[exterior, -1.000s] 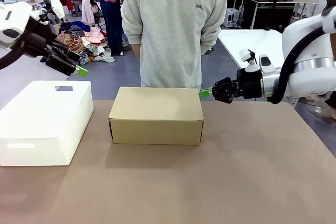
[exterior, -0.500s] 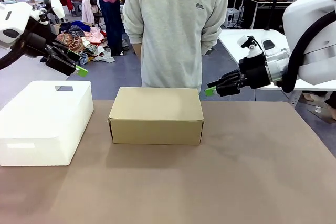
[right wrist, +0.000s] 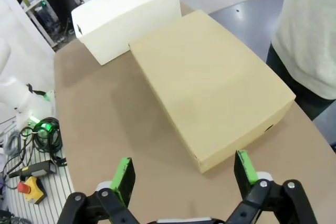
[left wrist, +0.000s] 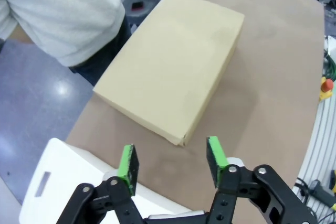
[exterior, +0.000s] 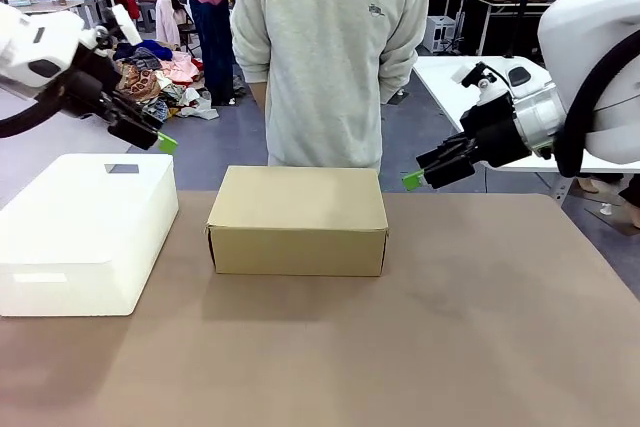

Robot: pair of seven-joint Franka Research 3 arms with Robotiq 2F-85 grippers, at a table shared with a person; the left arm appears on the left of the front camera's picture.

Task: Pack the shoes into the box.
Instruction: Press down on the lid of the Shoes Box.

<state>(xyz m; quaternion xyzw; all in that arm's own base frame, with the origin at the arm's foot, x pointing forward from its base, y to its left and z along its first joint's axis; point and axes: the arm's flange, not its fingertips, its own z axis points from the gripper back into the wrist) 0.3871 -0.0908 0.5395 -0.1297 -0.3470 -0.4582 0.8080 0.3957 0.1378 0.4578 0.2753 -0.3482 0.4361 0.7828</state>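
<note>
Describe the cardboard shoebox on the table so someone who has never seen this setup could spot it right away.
On the brown table, look at the middle of the far side, just in front of the standing person in a grey sweatshirt. The shoebox sits there with its lid closed. It is tan cardboard with sharp corners, unlike the taller white rounded plastic box to its left.

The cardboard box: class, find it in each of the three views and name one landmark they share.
Front view: cardboard box at table centre, lid shut.
Left wrist view: upper middle, lying diagonally.
Right wrist view: centre-right, diagonal.
Shared landmark: white box beside it.
</note>
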